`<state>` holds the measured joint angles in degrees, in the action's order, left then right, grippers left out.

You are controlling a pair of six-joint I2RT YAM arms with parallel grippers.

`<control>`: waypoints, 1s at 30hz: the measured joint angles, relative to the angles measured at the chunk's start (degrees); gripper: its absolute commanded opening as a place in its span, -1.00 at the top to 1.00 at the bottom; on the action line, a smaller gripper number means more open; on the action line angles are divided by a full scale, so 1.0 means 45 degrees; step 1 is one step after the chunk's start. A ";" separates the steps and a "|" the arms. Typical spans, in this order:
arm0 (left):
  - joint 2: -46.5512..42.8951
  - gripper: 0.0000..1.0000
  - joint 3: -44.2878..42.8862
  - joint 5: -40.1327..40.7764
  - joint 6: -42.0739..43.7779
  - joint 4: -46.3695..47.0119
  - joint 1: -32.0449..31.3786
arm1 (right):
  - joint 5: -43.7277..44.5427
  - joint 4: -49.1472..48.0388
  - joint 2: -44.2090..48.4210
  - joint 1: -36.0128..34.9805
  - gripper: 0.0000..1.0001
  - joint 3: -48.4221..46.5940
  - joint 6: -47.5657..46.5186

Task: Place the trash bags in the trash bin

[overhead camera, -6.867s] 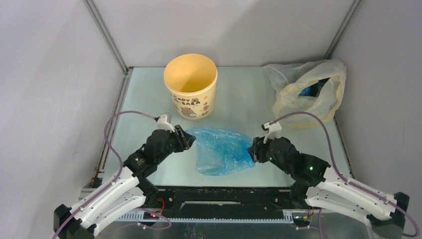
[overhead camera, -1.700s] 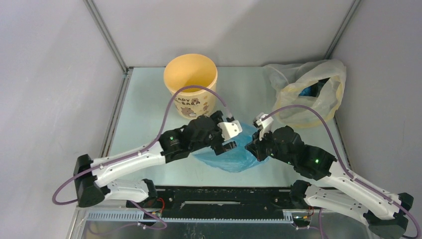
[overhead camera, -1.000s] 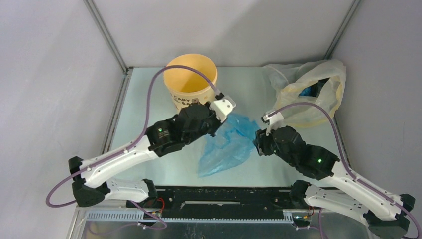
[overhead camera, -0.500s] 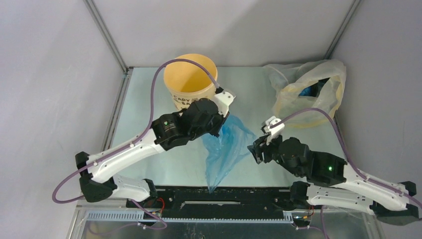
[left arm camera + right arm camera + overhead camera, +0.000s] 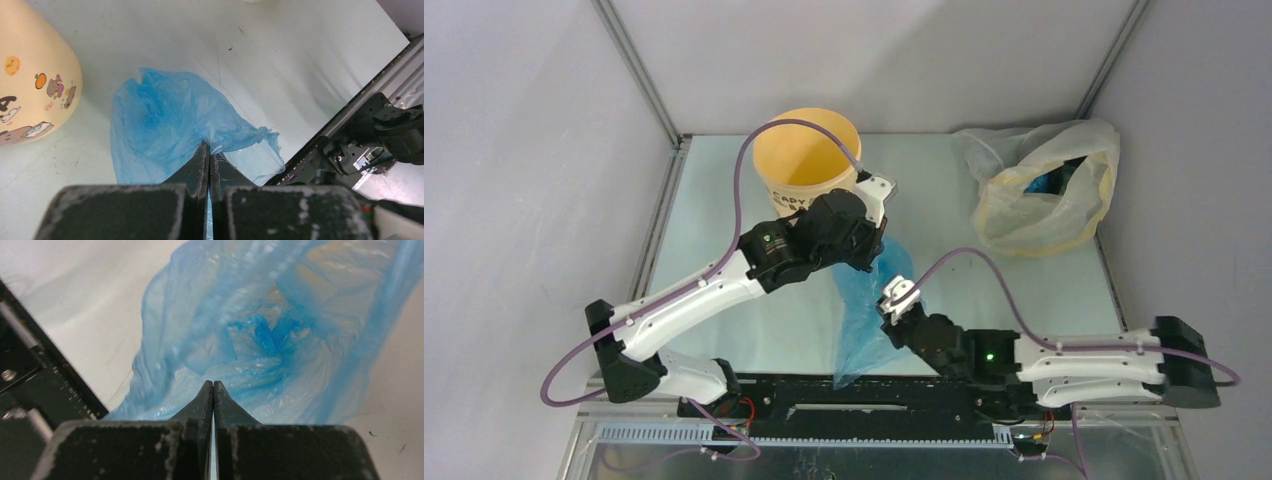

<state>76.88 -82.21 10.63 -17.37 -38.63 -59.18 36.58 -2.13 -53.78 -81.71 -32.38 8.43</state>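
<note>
Trash bag [image 5: 860,330], left arm [image 5: 699,300] raised, jaws pinching

A robotics lab test cell: plain pale grey panel walls [image 5: 514,200] joined by bare aluminium frame posts [image 5: 636,72] box in a pale green tabletop [image 5: 714,190], a black slotted mounting rail [image 5: 804,392] edges it, and loose purple cables [image 5: 741,175] loop off white-and-black robot arms [image 5: 684,305]

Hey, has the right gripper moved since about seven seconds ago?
Yes. The right gripper has shifted left and toward the near edge of the table, farther from the pale plastic bag, beside the blue bag.
</note>
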 measured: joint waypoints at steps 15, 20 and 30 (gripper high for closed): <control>0.0126 1.00 0.0000 -0.0758 -0.0287 0.0078 0.0384 | 0.2433 -0.5819 -0.6450 -0.0160 1.00 0.0729 0.0311; -0.0073 1.00 0.0005 -0.0763 -0.0277 0.0073 0.0398 | 0.2467 -0.6475 -0.7441 -0.0165 1.00 0.1001 0.1010; -0.0636 1.00 0.0204 -0.0777 0.0000 -0.0044 0.0408 | 0.1593 -0.8714 -0.7737 -0.0024 1.00 0.3060 0.1826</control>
<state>74.02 -81.30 7.14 -17.37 -38.83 -57.34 43.75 -41.34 -88.60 -81.82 -18.61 16.64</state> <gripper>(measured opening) 0.003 0.007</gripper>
